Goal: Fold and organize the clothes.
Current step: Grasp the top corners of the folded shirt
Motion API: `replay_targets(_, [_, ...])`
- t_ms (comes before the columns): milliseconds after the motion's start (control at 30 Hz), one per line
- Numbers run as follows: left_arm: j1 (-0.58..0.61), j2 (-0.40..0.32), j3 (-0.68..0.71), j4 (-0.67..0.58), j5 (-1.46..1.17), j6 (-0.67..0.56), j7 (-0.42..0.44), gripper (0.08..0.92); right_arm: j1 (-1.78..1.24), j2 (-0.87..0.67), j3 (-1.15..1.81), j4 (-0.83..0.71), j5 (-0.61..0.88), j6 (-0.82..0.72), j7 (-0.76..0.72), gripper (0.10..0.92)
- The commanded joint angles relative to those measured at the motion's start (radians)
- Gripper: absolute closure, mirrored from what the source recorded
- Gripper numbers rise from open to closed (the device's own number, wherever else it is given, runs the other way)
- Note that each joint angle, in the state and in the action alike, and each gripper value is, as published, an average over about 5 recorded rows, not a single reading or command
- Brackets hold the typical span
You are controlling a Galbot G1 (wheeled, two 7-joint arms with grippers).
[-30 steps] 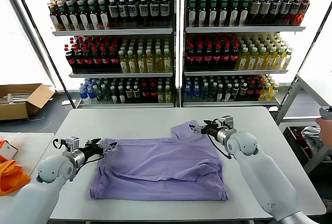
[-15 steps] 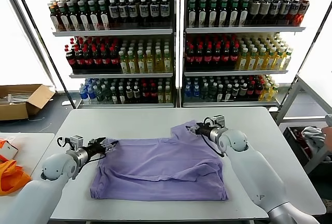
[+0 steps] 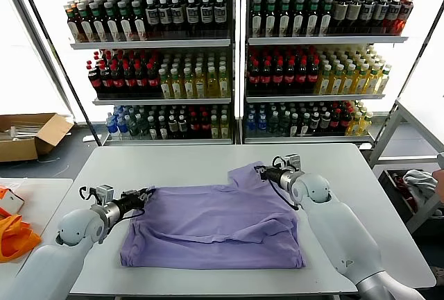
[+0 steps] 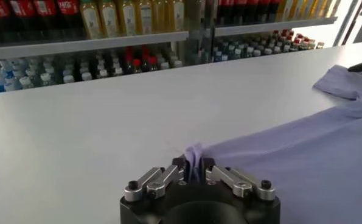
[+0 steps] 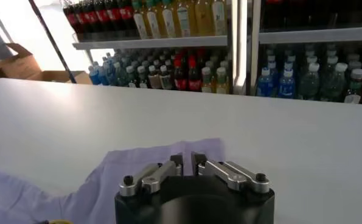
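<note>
The lavender T-shirt (image 3: 215, 223) lies plain side up on the white table (image 3: 187, 164), partly folded, with creases on its right half. My left gripper (image 3: 143, 194) is shut on the shirt's far-left corner. In the left wrist view a tuft of the fabric (image 4: 196, 152) runs up between the shut fingers of that gripper (image 4: 193, 170). My right gripper (image 3: 262, 171) is at the far right sleeve (image 3: 246, 173). In the right wrist view its fingers (image 5: 177, 162) stand almost together over the flat sleeve (image 5: 162, 155), and fabric shows between them.
Shelves of bottles (image 3: 229, 57) stand behind the table. An orange cloth (image 3: 14, 236) lies on a side table at the left, with a cardboard box (image 3: 31, 133) on the floor beyond. A grey-white bundle (image 3: 416, 178) sits at the right past the table's edge.
My right gripper has shifted a little to the left along the sleeve. My left gripper holds the corner and has drawn the shirt's left edge slightly tauter.
</note>
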Motion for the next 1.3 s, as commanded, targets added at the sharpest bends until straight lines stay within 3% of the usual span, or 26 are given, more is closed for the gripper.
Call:
replay_targets(33, [0.008,0.0,0.005,-0.002,0.005,0.007,0.0,0.876,0.011,-0.001,0.018,0.006,-0.015,0.044,0.006,0.746])
replay_targets(467, [0.014,-0.004,-0.004,-0.012,0.006,0.007,0.003,0.898,0.012,0.033,-0.018,-0.077,-0.055,0.025,0.032,0.374])
replay_targets(567, [0.017,-0.003,-0.007,-0.015,0.005,0.007,0.003,0.897,0.017,0.052,-0.016,-0.105,-0.054,0.011,0.045,0.336])
replay_targets(1100, [-0.002,-0.001,-0.02,-0.02,-0.01,-0.002,-0.008,0.898,0.008,0.055,-0.028,-0.018,0.053,-0.015,0.058,0.786])
replay_targets(1300, [-0.006,-0.006,-0.05,-0.056,-0.047,-0.015,-0.036,0.898,-0.045,0.024,0.015,0.125,0.133,-0.018,0.094,0.916])
